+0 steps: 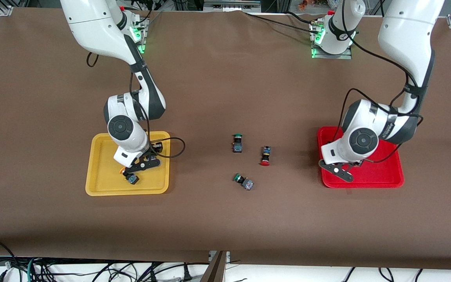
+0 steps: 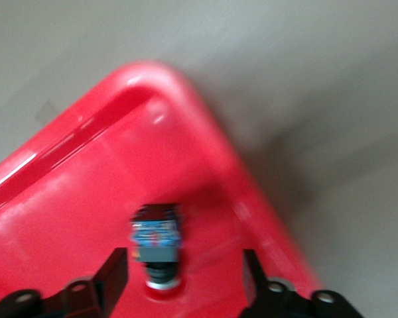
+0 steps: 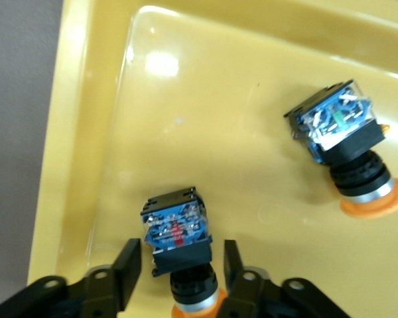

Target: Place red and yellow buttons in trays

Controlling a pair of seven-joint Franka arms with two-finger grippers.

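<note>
Front view: right gripper (image 1: 134, 172) sits low in the glossy yellow tray (image 1: 100, 184), lower left of frame, over a yellow-capped button (image 1: 130, 178). Left gripper (image 1: 337, 171) is over the red tray (image 1: 386, 178), centre right. Mid-frame on the matte brown table cover (image 1: 225, 219): red-capped button (image 1: 265, 156) on its side, plus two green-capped switches (image 1: 237, 143) (image 1: 243, 181).

Left wrist view: fingers (image 2: 113, 271) spread wide, gripping nothing. A red button (image 2: 158, 248) lies on its side on the smooth tray floor between them, frame bottom centre, blurred.

Right wrist view: fingers (image 3: 129, 265) parted, flanking the square black-and-blue body of one yellow button (image 3: 179, 246), bottom centre; contact unclear. Second yellow button (image 3: 348, 149) lies upper right, orange mushroom cap down-frame.
</note>
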